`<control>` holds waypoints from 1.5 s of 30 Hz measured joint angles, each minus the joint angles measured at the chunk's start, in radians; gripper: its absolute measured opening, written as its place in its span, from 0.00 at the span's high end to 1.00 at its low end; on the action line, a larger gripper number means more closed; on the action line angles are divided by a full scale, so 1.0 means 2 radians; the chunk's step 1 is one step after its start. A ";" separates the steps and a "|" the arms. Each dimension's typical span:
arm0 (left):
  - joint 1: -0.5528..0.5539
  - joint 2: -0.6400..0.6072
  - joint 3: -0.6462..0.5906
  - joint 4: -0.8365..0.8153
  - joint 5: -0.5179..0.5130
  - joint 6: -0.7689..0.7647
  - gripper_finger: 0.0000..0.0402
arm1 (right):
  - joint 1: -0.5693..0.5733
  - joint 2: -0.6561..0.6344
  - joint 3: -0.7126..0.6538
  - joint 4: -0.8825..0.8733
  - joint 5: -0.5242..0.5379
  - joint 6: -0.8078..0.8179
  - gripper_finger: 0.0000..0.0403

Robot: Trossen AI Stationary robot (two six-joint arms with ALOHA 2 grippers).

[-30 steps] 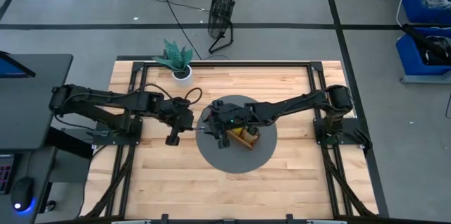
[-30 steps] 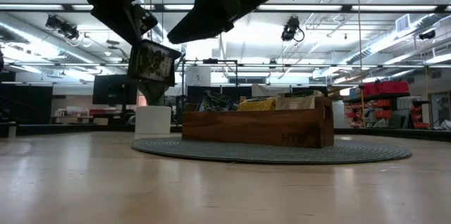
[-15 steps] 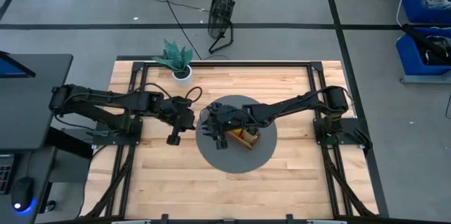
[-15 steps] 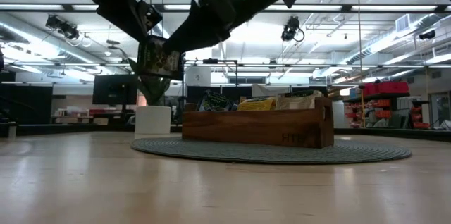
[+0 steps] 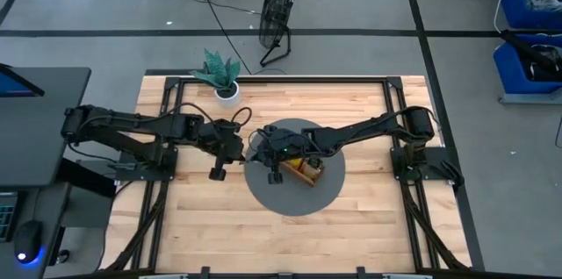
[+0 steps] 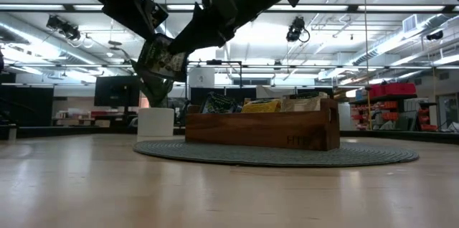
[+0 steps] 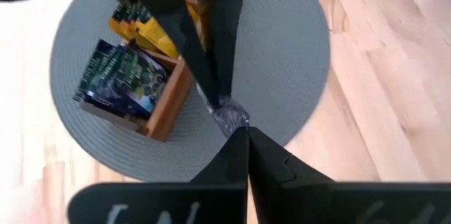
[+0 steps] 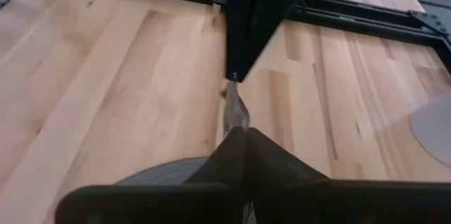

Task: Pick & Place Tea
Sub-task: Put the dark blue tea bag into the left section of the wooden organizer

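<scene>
**Two grippers, one sachet: the handover has closed**

Two grippers now pinch the same tea sachet (image 6: pixel 162 57), held in the air just off the left edge of the round grey mat (image 5: pixel 325 198). Furthest left, the white-potted plant (image 5: pixel 219 75) stands at the table's back edge, clear of the work. Next, the left gripper (image 5: pixel 230 149) reaches in from its side, fingers clamped on one edge of the dark sachet; in its wrist view the foil shows crumpled right at its closed tips. Meeting it is the right gripper (image 5: pixel 260 154). A second ago its fingers stood spread wide beside the sachet; now they have snapped narrow onto the opposite edge, and the sachet has tilted slightly in the low view. Further right, the wooden tray (image 6: pixel 262 128) sits on the mat with blue, yellow and pale sachets (image 6: pixel 259 105) standing in it.

By my reading, the transfer is half done: the left gripper must let go before the right can carry the sachet to the tray.
</scene>
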 joint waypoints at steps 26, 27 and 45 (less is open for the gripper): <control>-0.004 -0.145 -0.144 0.133 -0.040 -0.049 0.87 | 0.033 -0.023 -0.031 -0.004 0.075 0.017 1.00; -0.004 -0.160 -0.156 0.143 -0.040 -0.055 0.88 | 0.033 -0.030 -0.044 0.013 0.075 0.015 1.00; -0.013 -0.280 -0.381 0.500 -0.088 -0.086 0.89 | 0.031 -0.083 -0.187 0.352 0.116 0.009 1.00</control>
